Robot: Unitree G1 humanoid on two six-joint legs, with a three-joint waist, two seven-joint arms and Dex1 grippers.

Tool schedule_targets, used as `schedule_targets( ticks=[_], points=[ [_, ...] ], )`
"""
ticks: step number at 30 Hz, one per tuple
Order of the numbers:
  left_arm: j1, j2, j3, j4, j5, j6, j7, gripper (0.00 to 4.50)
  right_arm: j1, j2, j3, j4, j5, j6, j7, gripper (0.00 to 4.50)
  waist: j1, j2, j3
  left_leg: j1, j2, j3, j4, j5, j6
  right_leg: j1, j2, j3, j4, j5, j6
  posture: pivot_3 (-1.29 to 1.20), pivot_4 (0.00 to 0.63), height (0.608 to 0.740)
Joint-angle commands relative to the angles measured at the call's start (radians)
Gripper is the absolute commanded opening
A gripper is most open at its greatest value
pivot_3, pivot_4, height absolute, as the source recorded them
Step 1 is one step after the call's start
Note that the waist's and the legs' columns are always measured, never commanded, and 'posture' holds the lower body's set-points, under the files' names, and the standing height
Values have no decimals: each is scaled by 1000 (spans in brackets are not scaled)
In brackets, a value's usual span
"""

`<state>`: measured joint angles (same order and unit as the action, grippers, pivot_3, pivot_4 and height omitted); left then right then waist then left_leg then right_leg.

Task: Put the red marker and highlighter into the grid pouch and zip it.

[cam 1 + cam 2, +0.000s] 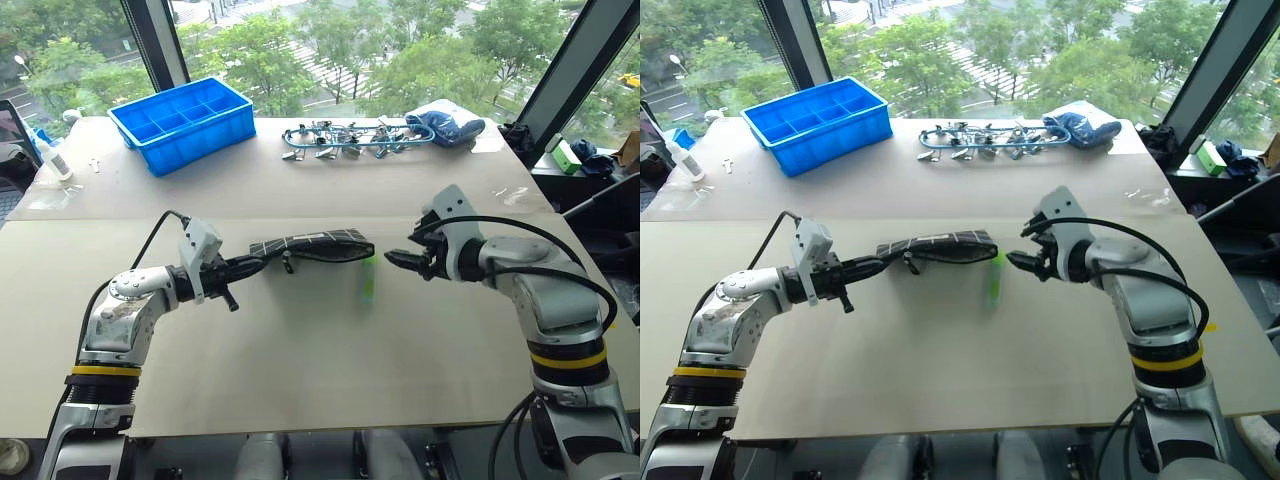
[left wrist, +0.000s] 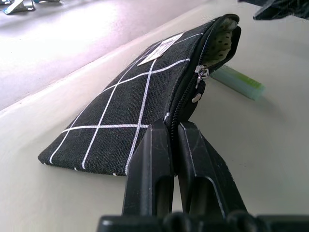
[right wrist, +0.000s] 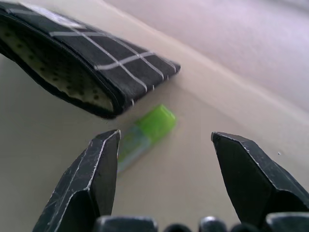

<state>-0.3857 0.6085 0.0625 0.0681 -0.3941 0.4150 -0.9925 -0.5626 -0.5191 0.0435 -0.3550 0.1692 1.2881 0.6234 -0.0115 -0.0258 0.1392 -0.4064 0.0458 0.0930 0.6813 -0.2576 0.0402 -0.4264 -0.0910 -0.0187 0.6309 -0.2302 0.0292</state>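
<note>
The left gripper (image 2: 174, 145) is clamped on the end of the grid pouch (image 1: 312, 244), which is held off the table (image 1: 300, 350). The right gripper (image 3: 164, 159) is spread and empty; between its fingers the highlighter (image 3: 145, 133) is seen lying under the pouch's open mouth. The spotted lining is shown by the wrist views alone.

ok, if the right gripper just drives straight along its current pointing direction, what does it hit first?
Likely the highlighter, lying on the table between the open fingers of the right gripper in its wrist view. The open end of the grid pouch sits just beside that line; depth is unclear.
</note>
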Motion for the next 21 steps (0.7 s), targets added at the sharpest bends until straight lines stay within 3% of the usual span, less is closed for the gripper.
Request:
schedule_targets(
  ticks=[1,7,21],
  points=[
    [-18,6,20,-25,-11,-11,8,0,-12,89,23,-93,2,143,-111,3393,-2,0,0,0,0,0,0,0,0,0,0,1,0,0,0,0,150,740],
    [-23,-12,12,-23,-9,-18,19,0,-57,214,9,-35,-15,228,-234,3393,1,0,0,0,-1,-1,0,0,0,0,0,0,1,0,0,0,150,740],
    [-6,-38,19,-36,-14,-24,48,0,-101,275,133,139,-24,103,-342,3393,-3,0,0,0,-1,-1,-1,0,0,0,1,0,0,0,0,0,150,740]
  ],
)
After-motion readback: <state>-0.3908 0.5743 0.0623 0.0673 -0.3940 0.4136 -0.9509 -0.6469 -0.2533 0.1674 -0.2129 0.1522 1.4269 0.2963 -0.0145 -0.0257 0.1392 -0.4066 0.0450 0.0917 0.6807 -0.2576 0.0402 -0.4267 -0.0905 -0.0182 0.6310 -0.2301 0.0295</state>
